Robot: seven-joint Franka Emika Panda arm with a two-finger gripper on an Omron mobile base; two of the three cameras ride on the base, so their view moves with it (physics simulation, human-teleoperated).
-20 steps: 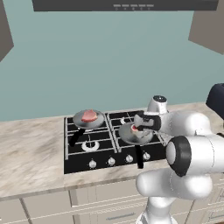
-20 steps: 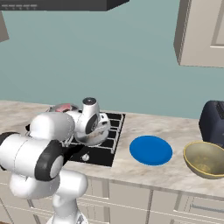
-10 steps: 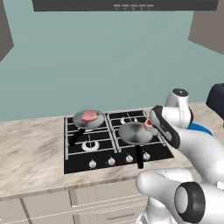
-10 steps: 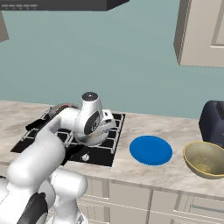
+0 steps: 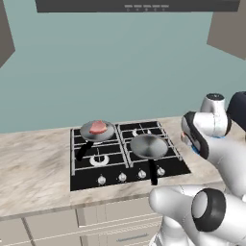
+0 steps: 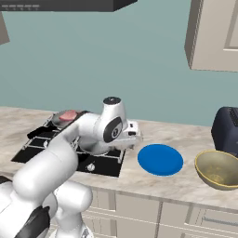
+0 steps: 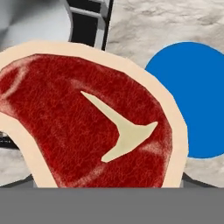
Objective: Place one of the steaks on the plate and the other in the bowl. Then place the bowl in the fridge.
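Steak [image 7: 87,127], red and fat-rimmed, grasped in the claw [image 6: 135,137], should travel right until centred over the blue plate [image 6: 160,159] before release.

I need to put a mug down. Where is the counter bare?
Bare marble lies left of the stove, and between the blue plate and the bowl. The stove is crowded with two pans.

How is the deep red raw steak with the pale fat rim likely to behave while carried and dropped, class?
The deep red steak with its pale fat rim looks like a flat, thin slab, so it probably won't roll when released. Its raw surface may be slippery. The flat round bright blue plate has no visible raised edge, so the steak could slide on landing.
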